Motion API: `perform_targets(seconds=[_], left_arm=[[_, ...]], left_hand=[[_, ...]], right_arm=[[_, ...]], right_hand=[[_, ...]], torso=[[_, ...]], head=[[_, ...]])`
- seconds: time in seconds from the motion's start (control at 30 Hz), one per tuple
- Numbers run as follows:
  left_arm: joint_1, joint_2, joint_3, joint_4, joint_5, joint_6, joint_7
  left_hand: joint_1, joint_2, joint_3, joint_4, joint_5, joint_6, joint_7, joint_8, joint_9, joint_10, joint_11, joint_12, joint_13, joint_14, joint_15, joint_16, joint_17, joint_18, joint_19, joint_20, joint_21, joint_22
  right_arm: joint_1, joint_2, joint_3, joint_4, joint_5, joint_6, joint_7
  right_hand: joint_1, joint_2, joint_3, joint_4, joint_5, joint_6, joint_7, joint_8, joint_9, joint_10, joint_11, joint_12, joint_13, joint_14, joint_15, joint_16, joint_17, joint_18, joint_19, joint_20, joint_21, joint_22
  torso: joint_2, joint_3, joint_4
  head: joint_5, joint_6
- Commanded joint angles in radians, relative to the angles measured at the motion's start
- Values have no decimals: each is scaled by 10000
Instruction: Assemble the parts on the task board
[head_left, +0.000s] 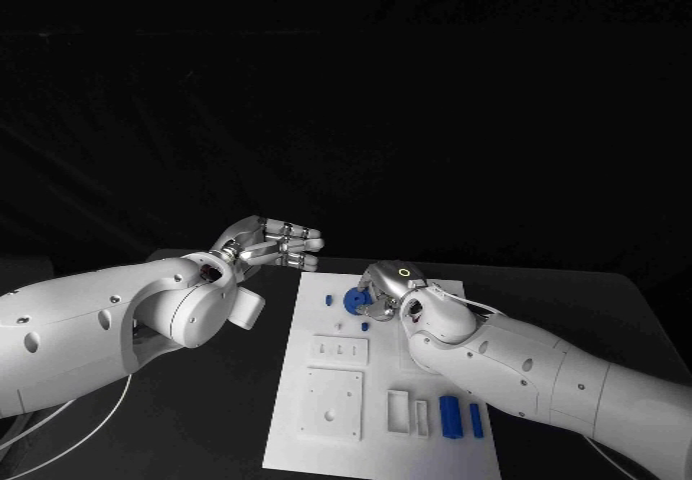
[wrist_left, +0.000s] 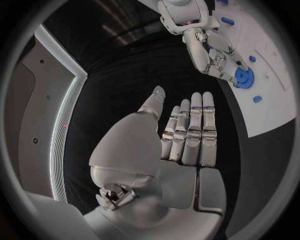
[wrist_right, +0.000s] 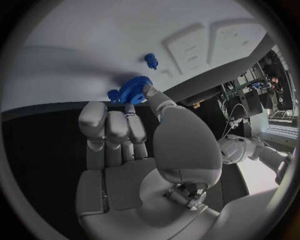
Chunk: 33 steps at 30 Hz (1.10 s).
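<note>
The white task board (head_left: 325, 452) lies in the middle of the black table. My right hand (head_left: 389, 290) reaches over the board's far end and pinches a blue gear (head_left: 361, 297) between thumb and fingers. In the right wrist view the gear (wrist_right: 134, 89) sits at the fingertips, just over the board (wrist_right: 94, 35), with a small blue peg (wrist_right: 150, 60) beyond it. My left hand (head_left: 274, 245) hovers off the board's far left corner, holding nothing. Its fingers (wrist_left: 194, 130) are stretched out side by side in the left wrist view, where the gear (wrist_left: 242, 77) also shows.
Two long blue parts (head_left: 450, 415) lie at the board's near right, beside white slotted blocks (head_left: 398, 410). Raised white plates (head_left: 333, 402) stand at the near middle. Small blue pieces (head_left: 329, 298) sit near the gear. Bare black table (head_left: 577, 300) surrounds the board.
</note>
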Motion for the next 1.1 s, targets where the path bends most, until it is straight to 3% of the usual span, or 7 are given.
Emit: perform_targets(seconds=[0.03,0.57,0.87,1.1], left_arm=[[14,21,6,35,-65,112,38],[15,32,6,28,-86,143,18],[16,58,7,9,-91,185,-1],[16,60,7,7,-96,199,-13]], left_hand=[[43,41,18,-7,-17,-70,32,-32,15,-60,-13,-9,-2,48,6,12,11,-19,-47,42,62,16],[37,23,33,9,-17,-111,37,-36,13,-67,-10,-9,-1,46,9,12,11,-18,-53,44,71,14],[33,8,42,30,-18,-142,40,-35,12,-73,-7,-10,-2,43,11,11,11,-18,-56,47,73,10],[33,8,42,30,-18,-142,40,-35,12,-73,-7,-10,-2,43,11,11,11,-18,-56,47,73,10]], right_arm=[[-4,38,-18,-52,-100,55,-41],[-4,122,-43,-257,-88,-43,-224],[-4,139,-44,-299,-182,-235,-277],[-4,142,-44,-317,-169,-241,-276]], right_hand=[[13,-16,6,41,-19,85,-63,28,0,-31,-8,-70,9,-30,-62,-49,-31,-181,314,-56,-78,1069],[9,0,29,76,-20,21,-48,33,-3,-59,1,-151,-49,-42,-60,-124,-93,-173,312,-51,-159,1054],[27,-33,324,49,-184,27,-43,37,-1,-61,-1,-149,-59,-39,-56,-148,-110,-170,328,-53,-197,1058],[15,-41,380,16,-214,14,-37,32,-3,-65,5,-159,-70,-39,-60,-159,-117,-169,332,-51,-220,1058]], torso=[[0,0,-22],[-4,15,-21],[-2,26,-18],[-1,17,-18]], head=[[24,-12],[36,-16],[24,-6],[8,6]])
